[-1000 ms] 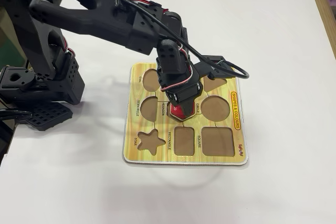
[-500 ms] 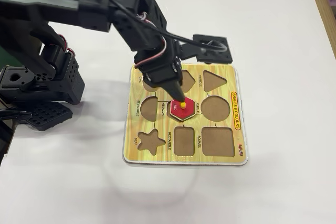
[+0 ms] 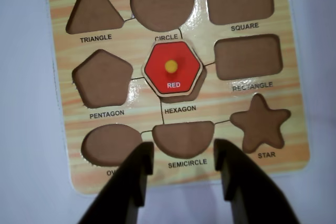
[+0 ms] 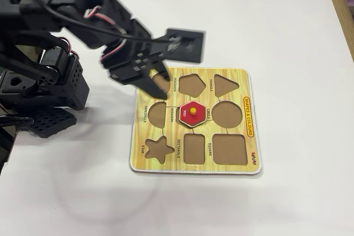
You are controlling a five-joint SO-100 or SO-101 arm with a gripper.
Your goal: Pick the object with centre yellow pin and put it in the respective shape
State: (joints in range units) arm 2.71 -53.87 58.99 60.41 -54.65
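The object with the centre yellow pin (image 3: 173,69) is a red hexagon marked RED. It lies askew over the respective shape, the HEXAGON cut-out (image 3: 192,92), at the middle of the yellow board (image 3: 210,106). It sits a little high, so a brown sliver of the recess shows at its lower right. In the fixed view the piece (image 4: 192,112) rests on top of the board (image 4: 166,161). My gripper (image 3: 184,150) is open and empty, hanging over the board's near edge by the SEMICIRCLE label. In the fixed view the gripper (image 4: 156,84) hovers above the board's upper left corner, apart from the piece.
Empty cut-outs surround the piece: circle (image 3: 161,1), pentagon (image 3: 102,77), rectangle (image 3: 248,57), star (image 3: 260,121), semicircle (image 3: 182,137). The arm's black base (image 4: 44,81) stands left of the board. A wooden strip (image 4: 340,4) runs along the table's right side.
My gripper has let go of the red piece's pin, opened, and drawn back up and to the left off the board's middle. The piece stays off-centre on top of the hexagon recess.
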